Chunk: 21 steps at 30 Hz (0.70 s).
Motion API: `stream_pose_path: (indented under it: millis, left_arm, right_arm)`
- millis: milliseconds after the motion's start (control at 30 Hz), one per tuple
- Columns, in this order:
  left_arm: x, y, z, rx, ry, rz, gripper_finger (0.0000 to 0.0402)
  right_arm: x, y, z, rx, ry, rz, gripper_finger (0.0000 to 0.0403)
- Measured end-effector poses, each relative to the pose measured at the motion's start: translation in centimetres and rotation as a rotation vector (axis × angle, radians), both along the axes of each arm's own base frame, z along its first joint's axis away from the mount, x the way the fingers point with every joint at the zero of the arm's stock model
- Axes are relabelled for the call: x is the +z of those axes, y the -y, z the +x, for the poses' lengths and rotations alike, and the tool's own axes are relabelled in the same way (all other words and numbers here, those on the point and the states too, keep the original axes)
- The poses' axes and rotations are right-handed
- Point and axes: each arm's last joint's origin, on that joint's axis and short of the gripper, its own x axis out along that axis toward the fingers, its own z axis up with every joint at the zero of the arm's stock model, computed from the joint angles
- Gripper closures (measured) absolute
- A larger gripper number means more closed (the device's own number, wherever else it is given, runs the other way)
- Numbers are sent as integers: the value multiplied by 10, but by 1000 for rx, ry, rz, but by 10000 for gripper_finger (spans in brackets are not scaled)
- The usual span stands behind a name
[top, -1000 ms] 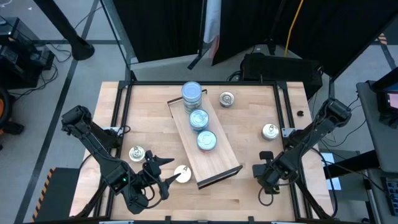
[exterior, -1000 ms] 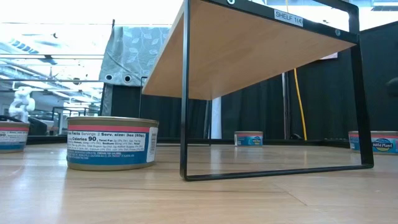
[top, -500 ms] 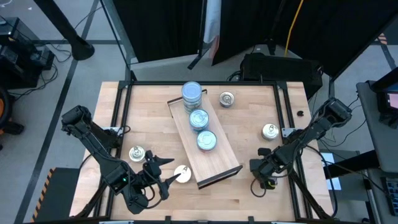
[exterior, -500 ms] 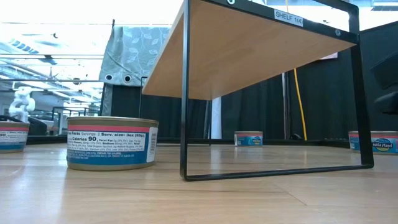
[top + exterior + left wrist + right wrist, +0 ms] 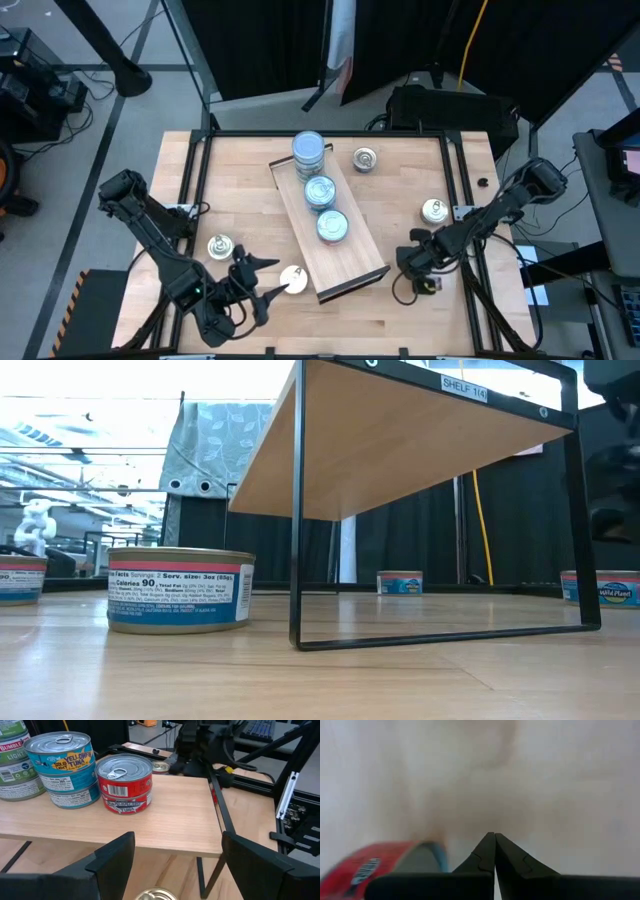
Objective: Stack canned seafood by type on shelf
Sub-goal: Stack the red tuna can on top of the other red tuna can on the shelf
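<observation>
Right pincer point(image 5: 412, 262), tips pressed together empty, hovering beside shelf point(image 5: 362, 262); left pincer point(image 5: 262, 283) waiting spread by tin point(image 5: 293, 279). Tins rigid, slick; gripping across sidewall looks best.

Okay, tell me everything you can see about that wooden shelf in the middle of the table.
The shelf is a long light-wood board on a thin black metal frame, raised above the tabletop and lying diagonally across it. A white label at one end reads SHELF 1(4). On it stand three stacks of tins in a row, some blue-labelled and one red. Its near end is bare. No gripper touches it.
</observation>
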Motion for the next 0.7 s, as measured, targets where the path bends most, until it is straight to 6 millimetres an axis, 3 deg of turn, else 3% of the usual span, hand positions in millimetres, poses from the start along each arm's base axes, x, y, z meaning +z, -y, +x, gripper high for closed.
stream_pose_path:
  millis: [167,367,500,700]
  left_arm:
    - [0,3,-3,-11,1,0,104]
    - [0,3,-3,-9,4,4,104]
    - [0,5,-6,-19,5,3,104]
    - [0,9,-10,-27,14,11,104]
  right_arm:
    - [29,7,-3,-64,65,-122,399]
    - [77,11,-15,-87,141,-90,363]
    - [94,3,-30,-68,149,7,311]
    - [105,-18,-48,-45,154,105,191]
